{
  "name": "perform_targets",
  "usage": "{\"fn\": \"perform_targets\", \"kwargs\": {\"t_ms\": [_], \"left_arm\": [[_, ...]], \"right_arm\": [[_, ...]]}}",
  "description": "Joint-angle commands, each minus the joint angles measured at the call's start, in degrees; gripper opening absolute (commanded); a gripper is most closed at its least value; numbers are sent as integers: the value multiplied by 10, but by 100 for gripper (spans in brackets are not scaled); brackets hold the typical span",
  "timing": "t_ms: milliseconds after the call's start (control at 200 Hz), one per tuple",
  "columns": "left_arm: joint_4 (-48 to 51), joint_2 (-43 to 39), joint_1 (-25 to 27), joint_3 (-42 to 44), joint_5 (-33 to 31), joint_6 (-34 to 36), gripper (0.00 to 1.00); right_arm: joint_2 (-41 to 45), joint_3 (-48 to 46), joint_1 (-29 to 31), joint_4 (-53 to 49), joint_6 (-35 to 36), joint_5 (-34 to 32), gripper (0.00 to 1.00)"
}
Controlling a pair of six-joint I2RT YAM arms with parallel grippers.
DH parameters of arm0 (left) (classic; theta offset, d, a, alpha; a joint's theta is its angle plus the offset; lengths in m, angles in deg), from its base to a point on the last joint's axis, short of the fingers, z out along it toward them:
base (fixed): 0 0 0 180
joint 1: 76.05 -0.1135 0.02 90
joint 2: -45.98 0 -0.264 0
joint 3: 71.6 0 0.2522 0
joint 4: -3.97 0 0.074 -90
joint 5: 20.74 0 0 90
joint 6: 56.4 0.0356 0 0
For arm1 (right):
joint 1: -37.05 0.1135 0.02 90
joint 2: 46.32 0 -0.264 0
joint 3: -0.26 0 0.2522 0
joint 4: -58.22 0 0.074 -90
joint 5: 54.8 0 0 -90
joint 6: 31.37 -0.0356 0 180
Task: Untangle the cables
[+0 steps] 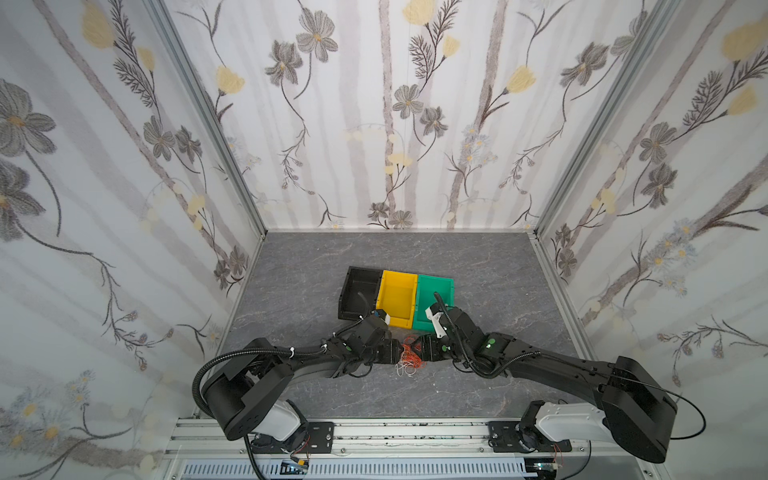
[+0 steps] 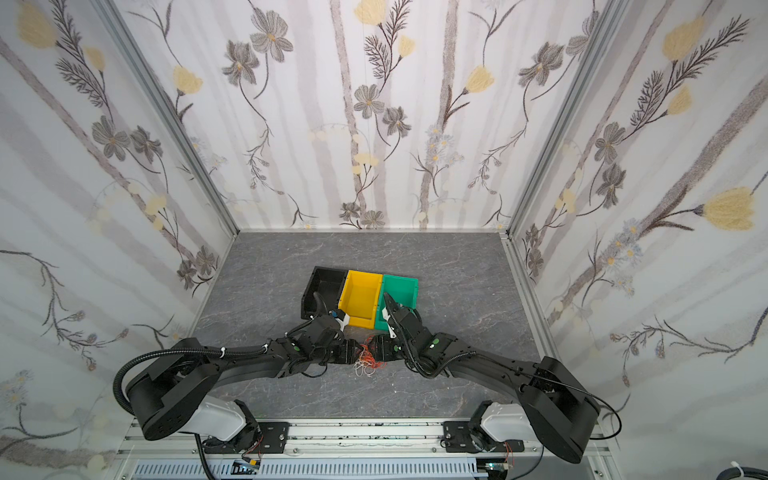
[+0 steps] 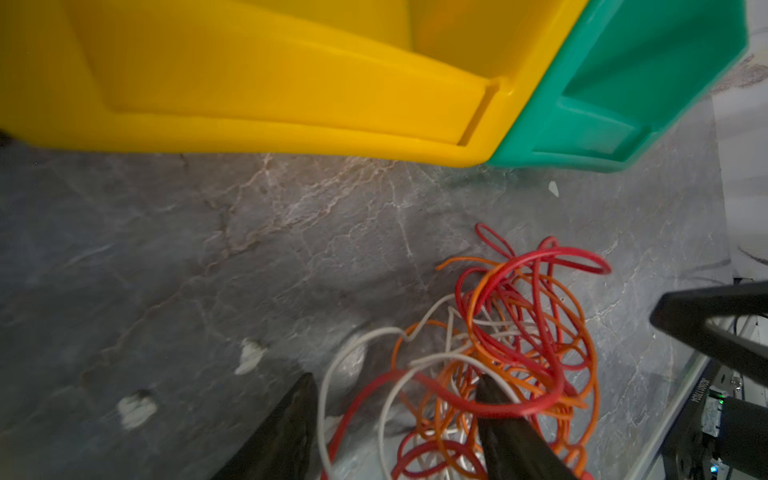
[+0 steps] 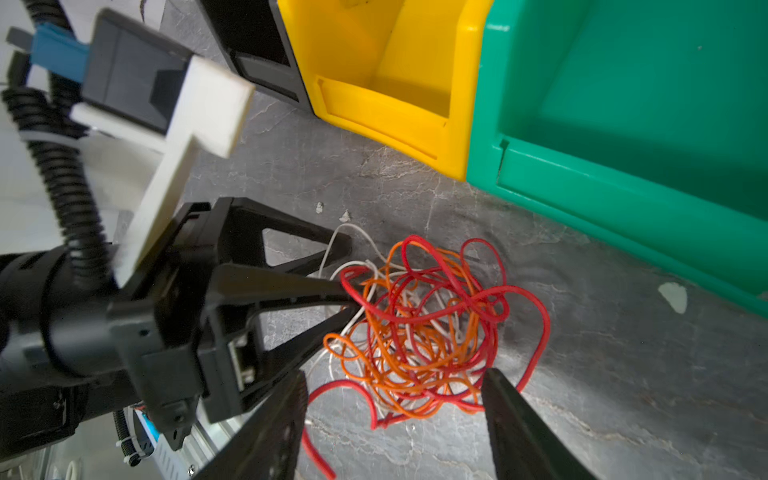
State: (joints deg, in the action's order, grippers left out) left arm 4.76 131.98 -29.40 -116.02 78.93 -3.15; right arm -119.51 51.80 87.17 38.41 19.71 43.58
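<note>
The cables (image 1: 409, 360) are one small tangle of thin red, orange and white wires lying on the grey table just in front of the bins, seen in both top views (image 2: 368, 362). My left gripper (image 3: 395, 380) is open, low at the tangle's left side, with red and white loops lying between its fingers (image 3: 494, 415). The right gripper (image 4: 395, 376) is open at the opposite side, and the tangle's (image 4: 419, 328) near edge sits between its fingers (image 4: 511, 415). Both grippers' tips nearly meet over the tangle (image 3: 519, 345); nothing is visibly pinched.
Three open bins stand side by side behind the tangle: black (image 1: 357, 286), yellow (image 1: 398, 293), green (image 1: 436, 291). All look empty. Small white flecks (image 3: 137, 409) dot the table. Walls close the sides and back; both arms reach in from the front rail.
</note>
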Motion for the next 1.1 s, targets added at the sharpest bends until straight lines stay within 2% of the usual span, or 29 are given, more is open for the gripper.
{"fn": "perform_targets", "kwargs": {"t_ms": [0, 115, 335, 510, 580, 759, 844, 934, 1094], "left_arm": [[-45, 23, 6, -1, -9, -26, 54], [-52, 37, 15, -7, -24, -29, 44], [-67, 61, 22, -19, -18, -28, 36], [-70, 69, 22, -22, -10, -29, 35], [-71, 68, 23, -21, -11, -30, 34], [-68, 58, 24, -15, -22, -34, 32], [-66, 46, 24, -8, -31, -37, 26], [-60, 29, 23, 2, -45, -39, 18], [-40, 2, 23, 12, -63, -39, 11]], "right_arm": [[11, 17, 10, -54, 13, -10, 64], [12, 22, 24, -61, 13, -14, 61], [-19, 30, 34, -39, 4, -22, 54], [-43, 44, 33, -43, 13, -59, 48], [-53, 50, 33, -40, 17, -65, 42], [-54, 50, 33, -45, 18, -90, 19], [-44, 47, 33, -61, 18, -110, 11], [-26, 42, 32, -84, 18, -146, 7], [14, 34, 27, -124, 16, -197, 4]]}}
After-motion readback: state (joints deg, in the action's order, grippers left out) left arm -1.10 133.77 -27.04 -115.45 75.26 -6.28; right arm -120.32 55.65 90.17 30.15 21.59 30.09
